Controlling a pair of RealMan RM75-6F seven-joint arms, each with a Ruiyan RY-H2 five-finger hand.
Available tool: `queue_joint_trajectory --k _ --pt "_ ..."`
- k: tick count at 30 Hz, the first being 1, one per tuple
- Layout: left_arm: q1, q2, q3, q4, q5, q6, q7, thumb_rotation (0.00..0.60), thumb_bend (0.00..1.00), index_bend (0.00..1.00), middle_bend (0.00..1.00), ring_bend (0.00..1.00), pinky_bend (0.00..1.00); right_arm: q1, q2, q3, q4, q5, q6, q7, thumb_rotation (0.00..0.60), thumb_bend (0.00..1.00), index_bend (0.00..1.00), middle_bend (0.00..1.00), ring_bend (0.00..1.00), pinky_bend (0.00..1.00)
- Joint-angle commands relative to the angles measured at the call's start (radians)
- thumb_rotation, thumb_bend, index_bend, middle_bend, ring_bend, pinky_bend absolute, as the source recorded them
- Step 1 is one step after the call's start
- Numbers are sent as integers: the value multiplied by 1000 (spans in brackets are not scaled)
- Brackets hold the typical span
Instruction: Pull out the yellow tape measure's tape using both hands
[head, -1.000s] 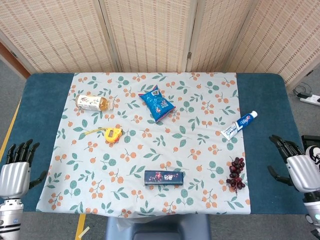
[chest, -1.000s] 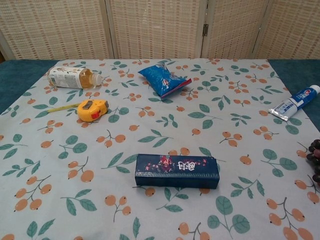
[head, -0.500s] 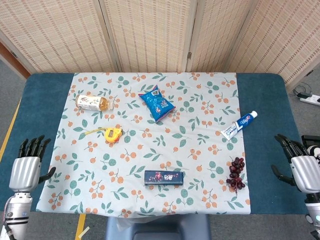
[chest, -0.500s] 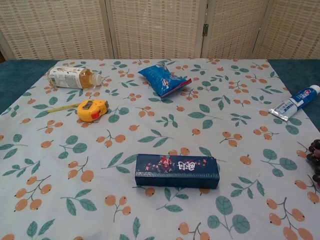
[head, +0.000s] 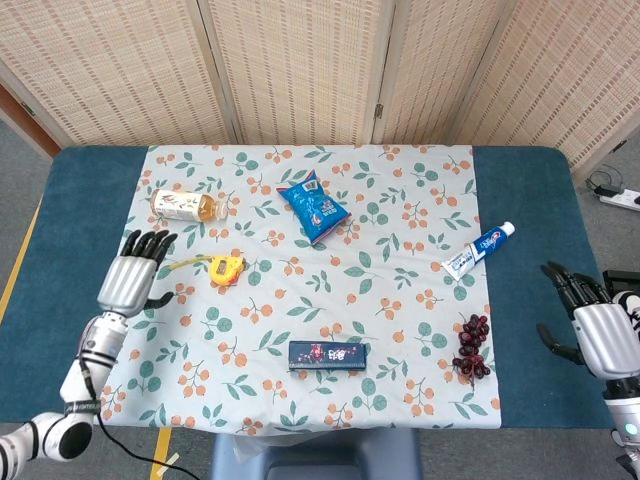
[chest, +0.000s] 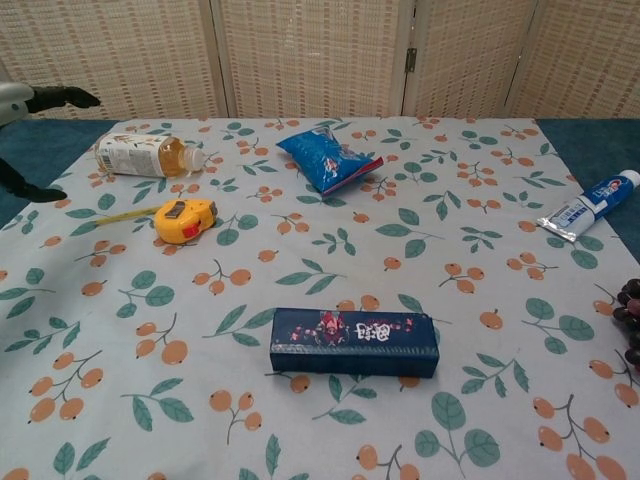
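Note:
The yellow tape measure (head: 226, 270) (chest: 185, 220) lies on the floral cloth at the left, with a short length of yellow tape (head: 186, 264) (chest: 124, 215) sticking out to its left. My left hand (head: 132, 277) (chest: 25, 110) hovers open just left of the tape's end, fingers spread, holding nothing. My right hand (head: 595, 330) stays open at the table's right edge, far from the tape measure; the chest view does not show it.
A drink bottle (head: 186, 205) lies behind the tape measure. A blue snack bag (head: 313, 207) sits at centre back, a dark box (head: 328, 355) at centre front, a toothpaste tube (head: 478, 250) and grapes (head: 473, 347) at the right.
My left hand has moved forward and right from the table's left front corner to beside the tape's end. The right hand has barely shifted.

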Motion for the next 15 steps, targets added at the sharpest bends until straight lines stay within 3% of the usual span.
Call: queue_joint_trajectory --k 1,7,15 --pt "-87 -76 -36 109 -78 -99 14 600 262 123 116 110 12 2 3 0 -2 -2 -1 12 600 406 106 121 204 148" --pt "-174 -176 -34 251 -159 -201 49 600 260 121 116 108 12 0 6 0 -8 5 -2 7 600 407 105 121 203 148" --pt "-213 -260 -3 340 -207 -230 89 600 259 139 116 110 12 -7 5 -3 -4 7 6 20 600 406 106 122 208 148"
